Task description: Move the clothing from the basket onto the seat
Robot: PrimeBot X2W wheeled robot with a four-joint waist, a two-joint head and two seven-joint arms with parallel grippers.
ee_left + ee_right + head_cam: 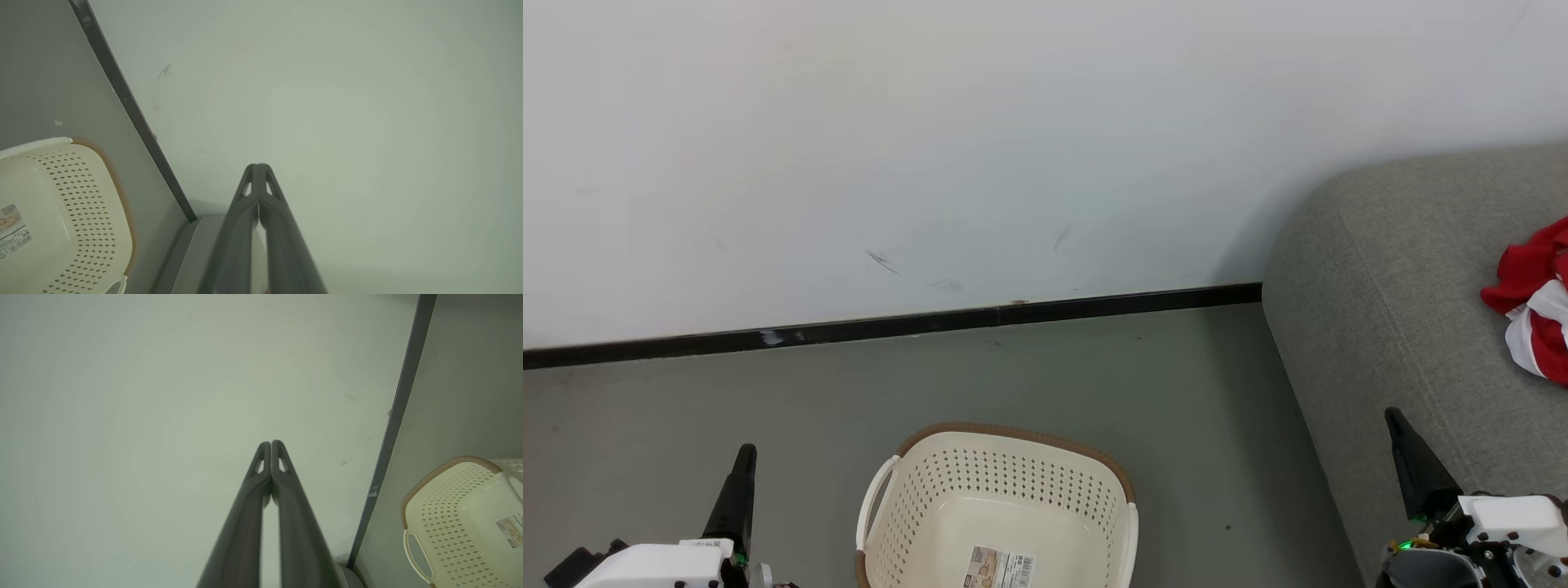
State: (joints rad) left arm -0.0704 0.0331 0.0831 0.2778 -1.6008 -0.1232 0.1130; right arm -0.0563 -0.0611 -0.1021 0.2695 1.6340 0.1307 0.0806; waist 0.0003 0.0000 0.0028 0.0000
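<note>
The cream perforated basket (pixel 1005 506) with a brown rim stands on the floor at the bottom centre; only a label sticker shows inside it. It also appears as the basket (pixel 61 212) and the basket (pixel 461 514) in the wrist views. Red clothing (pixel 1535 298) with white stripes lies on the grey seat (pixel 1405 310) at the right edge. My left gripper (pixel 745 452) is shut and empty, left of the basket. My right gripper (pixel 1393 415) is shut and empty, in front of the seat's side. Both wrist views show pressed-together tips: left gripper (pixel 258 166), right gripper (pixel 270 443).
A white wall (pixel 1013 147) with a black skirting strip (pixel 890 325) runs behind the basket. Grey floor (pixel 1176 392) lies between the wall, the basket and the seat's rounded corner.
</note>
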